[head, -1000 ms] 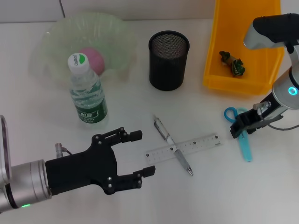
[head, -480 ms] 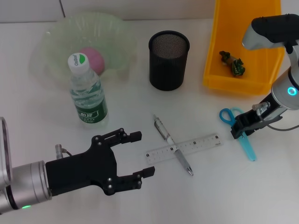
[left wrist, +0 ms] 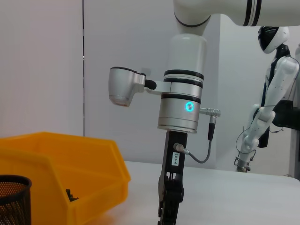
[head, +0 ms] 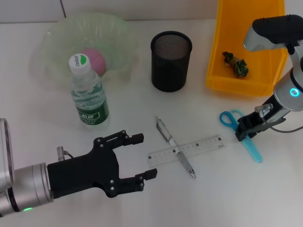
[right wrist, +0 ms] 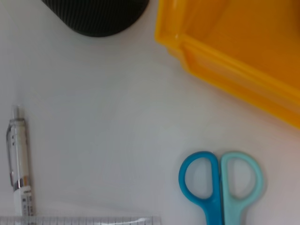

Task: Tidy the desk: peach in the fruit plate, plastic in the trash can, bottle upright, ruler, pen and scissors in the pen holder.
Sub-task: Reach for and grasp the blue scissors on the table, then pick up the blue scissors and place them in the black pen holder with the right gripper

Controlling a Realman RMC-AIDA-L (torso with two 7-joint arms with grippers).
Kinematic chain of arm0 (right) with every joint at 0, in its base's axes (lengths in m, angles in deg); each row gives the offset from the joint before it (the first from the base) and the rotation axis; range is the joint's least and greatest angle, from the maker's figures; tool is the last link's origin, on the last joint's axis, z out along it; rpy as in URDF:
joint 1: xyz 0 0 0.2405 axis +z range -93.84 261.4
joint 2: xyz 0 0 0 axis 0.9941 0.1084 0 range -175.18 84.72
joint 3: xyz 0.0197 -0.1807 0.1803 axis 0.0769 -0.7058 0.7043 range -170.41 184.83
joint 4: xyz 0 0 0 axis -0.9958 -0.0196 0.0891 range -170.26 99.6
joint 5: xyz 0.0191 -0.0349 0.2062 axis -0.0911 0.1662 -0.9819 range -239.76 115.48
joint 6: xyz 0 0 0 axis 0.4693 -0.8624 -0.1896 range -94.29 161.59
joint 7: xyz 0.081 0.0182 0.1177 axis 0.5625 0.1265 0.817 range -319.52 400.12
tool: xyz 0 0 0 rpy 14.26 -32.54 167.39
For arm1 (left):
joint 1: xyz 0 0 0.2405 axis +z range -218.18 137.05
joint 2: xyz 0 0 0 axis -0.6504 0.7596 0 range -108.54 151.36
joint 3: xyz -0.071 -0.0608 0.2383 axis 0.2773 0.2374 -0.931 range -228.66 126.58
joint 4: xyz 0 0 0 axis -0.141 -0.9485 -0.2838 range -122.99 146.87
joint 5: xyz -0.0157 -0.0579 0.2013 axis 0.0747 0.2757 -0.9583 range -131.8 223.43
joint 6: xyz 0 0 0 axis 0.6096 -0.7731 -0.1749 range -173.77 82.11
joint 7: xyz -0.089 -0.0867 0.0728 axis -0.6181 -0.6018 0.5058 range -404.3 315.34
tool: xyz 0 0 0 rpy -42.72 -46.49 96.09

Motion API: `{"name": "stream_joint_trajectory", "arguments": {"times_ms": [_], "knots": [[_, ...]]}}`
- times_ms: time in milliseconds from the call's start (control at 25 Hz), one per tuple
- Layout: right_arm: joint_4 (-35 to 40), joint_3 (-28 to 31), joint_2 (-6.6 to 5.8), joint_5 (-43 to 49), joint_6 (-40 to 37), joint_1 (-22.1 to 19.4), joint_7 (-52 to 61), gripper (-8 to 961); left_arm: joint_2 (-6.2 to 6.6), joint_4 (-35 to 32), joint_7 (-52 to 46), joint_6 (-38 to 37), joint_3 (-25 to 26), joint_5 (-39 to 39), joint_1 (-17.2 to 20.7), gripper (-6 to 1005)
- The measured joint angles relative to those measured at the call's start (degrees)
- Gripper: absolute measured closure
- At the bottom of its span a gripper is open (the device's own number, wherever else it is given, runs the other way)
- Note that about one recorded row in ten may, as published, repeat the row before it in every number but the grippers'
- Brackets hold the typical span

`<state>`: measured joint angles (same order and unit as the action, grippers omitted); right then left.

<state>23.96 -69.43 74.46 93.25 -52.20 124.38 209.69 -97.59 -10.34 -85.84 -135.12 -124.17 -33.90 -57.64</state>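
white desk [head: 265, 198]; pale grey wall [left wrist: 42, 65] behind.

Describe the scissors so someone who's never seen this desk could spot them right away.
Start at the big yellow plastic bin on the desk's right. Just in front of it, under the right gripper, lie the blue-handled scissors: the only item with two finger loops, unlike the clear plastic ruler nearby.

A white humanoid robot [left wrist: 274, 89] stands behind the white desk [head: 213, 198].

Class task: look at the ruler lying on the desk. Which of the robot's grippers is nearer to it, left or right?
Left. The left gripper hovers open just beside the ruler, at its near end. The right gripper is past the ruler's far end, down on the scissors.
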Motion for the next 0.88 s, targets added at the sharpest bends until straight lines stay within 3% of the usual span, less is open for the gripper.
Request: {"name": "stream_joint_trajectory", "arguments": {"times_ms": [560, 880], "knots": [[-1.7, -1.7, -0.26, 0.1, 0.1, 1.1, -0.1, 681, -0.09, 0.0, 0.0, 0.1, 0.0, 0.0, -0.5, 205], [1.6, -3.6, -0.13, 0.2, -0.2, 0.0, -0.1, 688, -0.09, 0.0, 0.0, 0.1, 0.2, 0.0, -0.7, 205]]}}
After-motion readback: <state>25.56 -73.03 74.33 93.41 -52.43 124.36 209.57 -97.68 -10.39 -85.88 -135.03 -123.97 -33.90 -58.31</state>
